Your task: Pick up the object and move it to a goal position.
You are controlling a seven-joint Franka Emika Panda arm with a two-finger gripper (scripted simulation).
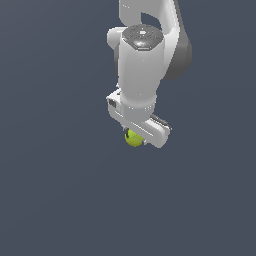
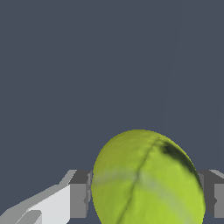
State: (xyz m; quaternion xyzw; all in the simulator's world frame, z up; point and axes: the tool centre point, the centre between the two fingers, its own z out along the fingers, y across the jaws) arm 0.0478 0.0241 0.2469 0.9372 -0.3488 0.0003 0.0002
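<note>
**Ball between the fingers, grip margin unclear**

The gripper (image 1: 136, 136) points down with the ball (image 1: 133, 138) tucked under the white hand, only its yellow-green lower part peeking out in the exterior view. In the wrist view the ball (image 2: 146, 179) fills the space between the two fingers (image 2: 78, 199), grey pads close on both sides. Fingers are narrowed to about ball width and look to have hold of it; true pad contact is hidden by the ball's bulge, so a firm clamp is a judgement, not seen.

Risks from here:
- Round smooth ball on flat pads: if squeeze is light or off-centre, it could roll or squirt out during the carry.
- Ball sits low in the wrist view, partly cut by the frame edge, so how deep it sits on the pads is unknown; a tip-only pinch would slip with a fast move.
- No goal marker visible in either view, so distance left cannot be judged.

View differences: the exterior view shows the arm (image 1: 145, 55) pose and that the ball hangs under the hand, but hides the fingers. The wrist view shows both pads flanking the ball and its dark seam marks, but nothing of the arm or the height above the floor.
</note>
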